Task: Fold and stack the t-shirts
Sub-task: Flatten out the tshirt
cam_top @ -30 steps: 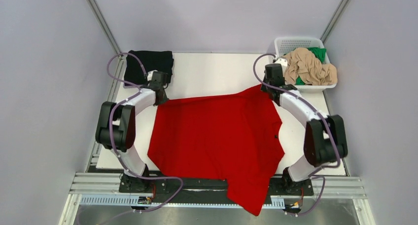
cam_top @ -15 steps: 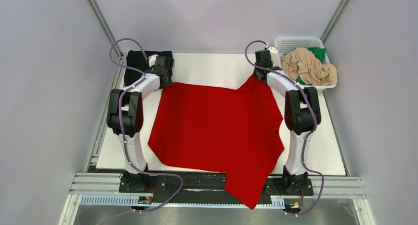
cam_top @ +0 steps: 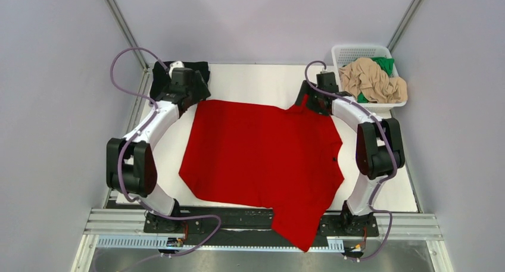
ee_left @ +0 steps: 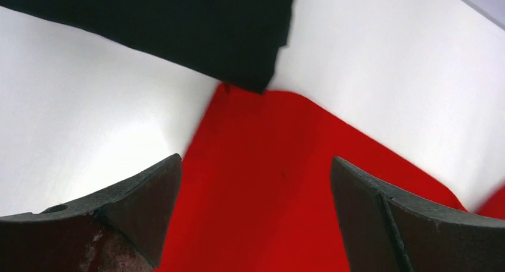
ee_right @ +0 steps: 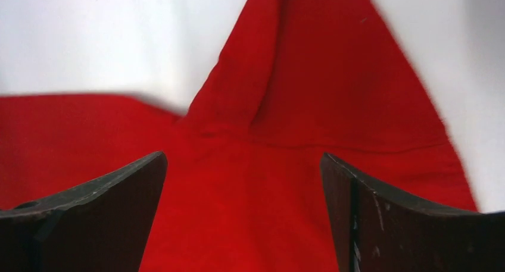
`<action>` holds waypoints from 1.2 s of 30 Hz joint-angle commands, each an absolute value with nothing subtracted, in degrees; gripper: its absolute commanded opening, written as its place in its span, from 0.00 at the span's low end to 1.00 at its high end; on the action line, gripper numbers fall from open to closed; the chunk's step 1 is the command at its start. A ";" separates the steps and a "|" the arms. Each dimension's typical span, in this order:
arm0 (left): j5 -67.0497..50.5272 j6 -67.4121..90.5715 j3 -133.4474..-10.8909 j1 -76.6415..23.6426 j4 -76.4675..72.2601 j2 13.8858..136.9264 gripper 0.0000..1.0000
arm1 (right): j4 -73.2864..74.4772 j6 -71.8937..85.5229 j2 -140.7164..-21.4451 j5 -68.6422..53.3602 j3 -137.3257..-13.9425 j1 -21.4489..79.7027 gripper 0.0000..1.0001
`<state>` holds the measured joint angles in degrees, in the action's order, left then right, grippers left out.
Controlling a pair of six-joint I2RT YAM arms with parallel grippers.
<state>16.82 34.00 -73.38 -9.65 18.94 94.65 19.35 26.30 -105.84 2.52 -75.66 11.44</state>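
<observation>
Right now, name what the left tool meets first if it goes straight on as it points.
Probably the red t-shirt, near its corner, right ahead of the left tool; the black t-shirt lies just beyond. Depth is unclear.

The bright red cloth t-shirt (cam_top: pixel 262 150) and black cloth t-shirt (cam_top: pixel 201 71) are showing plain, solid colour; the beige cloth t-shirt (cam_top: pixel 372 81) and green cloth t-shirt (cam_top: pixel 386 63) are contrasting with the white lattice plastic basket (cam_top: pixel 351 48) and white counter (cam_top: pixel 256 81).

The red t-shirt (cam_top: pixel 262 153) lies spread flat. Its far-left corner sits between the left gripper's (ee_left: pixel 256 171) parted fingers, and its peaked far-right corner lies under the right gripper (ee_right: pixel 244 165). The folded black t-shirt (ee_left: pixel 178 28) lies just beyond the left gripper, meeting that corner. The beige t-shirt (cam_top: pixel 372 81) and green t-shirt (cam_top: pixel 384 63) lie crumpled together to the right of the right gripper.
</observation>
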 commanded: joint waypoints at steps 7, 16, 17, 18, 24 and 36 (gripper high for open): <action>-8.80 34.99 -59.62 -12.70 9.62 93.88 1.00 | 14.25 28.67 -108.25 -11.63 -74.51 12.90 1.00; -5.39 35.24 -54.48 -12.66 9.41 95.54 1.00 | 13.26 26.80 -114.76 -11.20 -79.63 13.15 1.00; -4.89 35.35 -54.18 -12.66 9.52 95.47 1.00 | 13.20 26.66 -115.46 -11.23 -80.18 13.18 1.00; -3.84 35.34 -54.02 -12.66 9.64 95.42 1.00 | 13.11 26.51 -116.08 -11.04 -80.82 13.18 1.00; 0.66 34.83 -54.38 -12.66 12.09 95.19 1.00 | 12.36 25.49 -119.90 -11.11 -85.69 13.54 1.00; 2.18 34.72 -56.60 -12.66 12.90 96.28 1.00 | 4.60 30.98 -134.81 -14.94 -107.48 14.74 1.00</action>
